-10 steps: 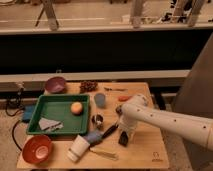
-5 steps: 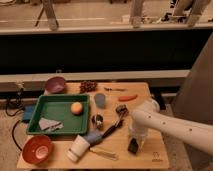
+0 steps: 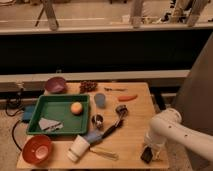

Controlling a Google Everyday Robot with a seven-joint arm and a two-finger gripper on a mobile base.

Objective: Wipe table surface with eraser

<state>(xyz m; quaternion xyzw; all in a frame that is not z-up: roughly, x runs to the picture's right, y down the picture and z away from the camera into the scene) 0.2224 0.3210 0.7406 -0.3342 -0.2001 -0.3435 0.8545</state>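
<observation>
Arm swept from tabletop (image 3: 132, 135) centre to near right corner. Claw (image 3: 149, 150) clamped on eraser (image 3: 146, 155), pressed down; wipe under way.

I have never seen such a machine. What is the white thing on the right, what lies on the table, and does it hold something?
The white thing is a robot arm, seen by one camera looking down at the scene. Its gripper is shut on the small black rectangular eraser, pressing it onto the light wooden table surface near the front right corner. Also there: a green plastic tray holding an orange ball, a red bowl, a purple bowl, a white paper cup, and a black-handled brush.
</observation>
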